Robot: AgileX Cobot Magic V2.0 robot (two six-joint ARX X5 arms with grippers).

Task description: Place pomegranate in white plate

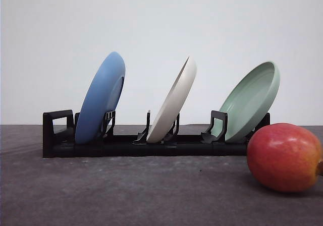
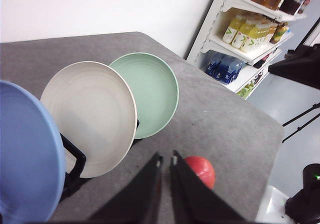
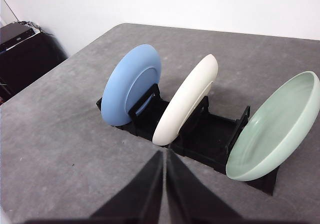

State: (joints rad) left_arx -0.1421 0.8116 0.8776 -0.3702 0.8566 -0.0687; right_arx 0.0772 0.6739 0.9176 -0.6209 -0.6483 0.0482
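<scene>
Front view: pomegranate point(image 1: 284, 157) beside racked white plate point(image 1: 174, 101).

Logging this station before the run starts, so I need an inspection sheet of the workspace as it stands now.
Surface: grey table, no spills seen.
Job's things: pomegranate on the table at the front right; white plate tilted on edge in the middle slot of the black rack.
Clutter: blue plate and pale green plate in the outer slots.
Grippers: left gripper shut, empty; right gripper shut, empty.
Cables: nothing seen.
Surroundings: white wall; shelf of bottled drinks beyond the table's right end.
</scene>
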